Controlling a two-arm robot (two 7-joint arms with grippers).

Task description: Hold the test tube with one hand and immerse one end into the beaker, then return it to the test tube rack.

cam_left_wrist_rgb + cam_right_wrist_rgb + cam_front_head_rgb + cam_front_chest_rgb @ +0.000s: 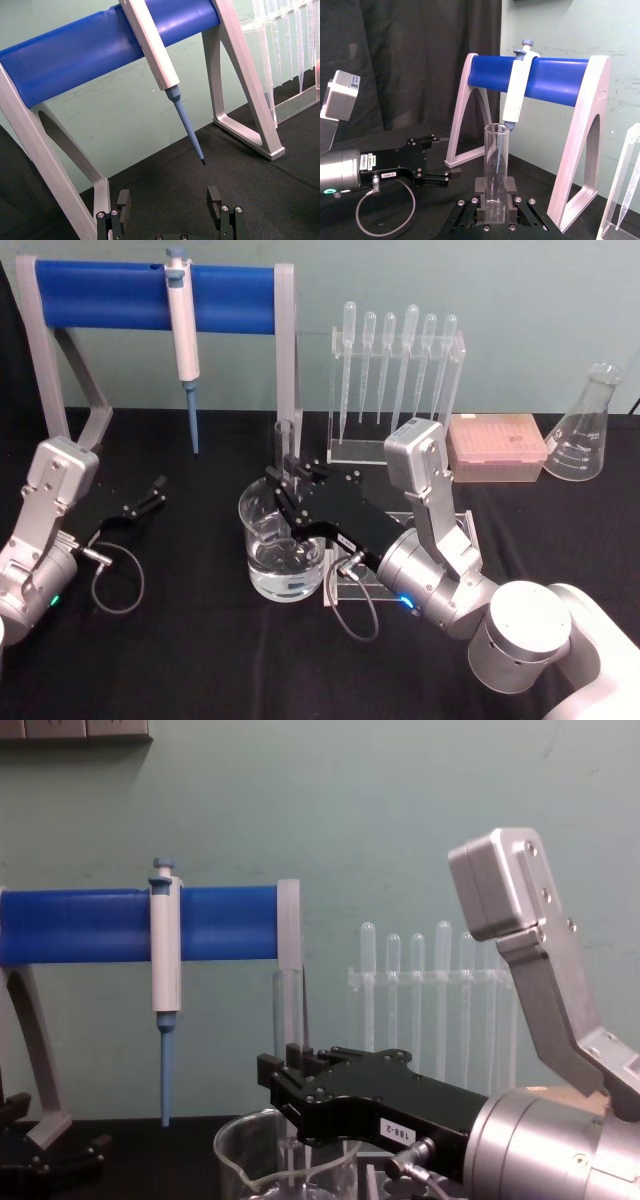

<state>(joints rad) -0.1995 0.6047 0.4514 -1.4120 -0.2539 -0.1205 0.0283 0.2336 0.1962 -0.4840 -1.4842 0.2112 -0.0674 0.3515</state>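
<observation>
Near the table's middle stands the beaker (262, 575) (235, 1160), with clear liquid in it. Over its far rim the right gripper (288, 472) (495, 192) reaches in from the right edge, its fingers pinching the tube (284, 440) (496, 165) (287, 1010) upright. The tube's open end is up, and its lower end dips inside the beaker's rim; whether it meets the liquid cannot be told. By the left edge the left gripper (150, 495) (168, 205) hangs idle, fingers spread. Along the far edge are a blue stand (100, 295) bearing a pipettor (183, 330), then pipettes (395, 360), a pink box (495, 445) and, at the far right corner, a flask (585, 430).
</observation>
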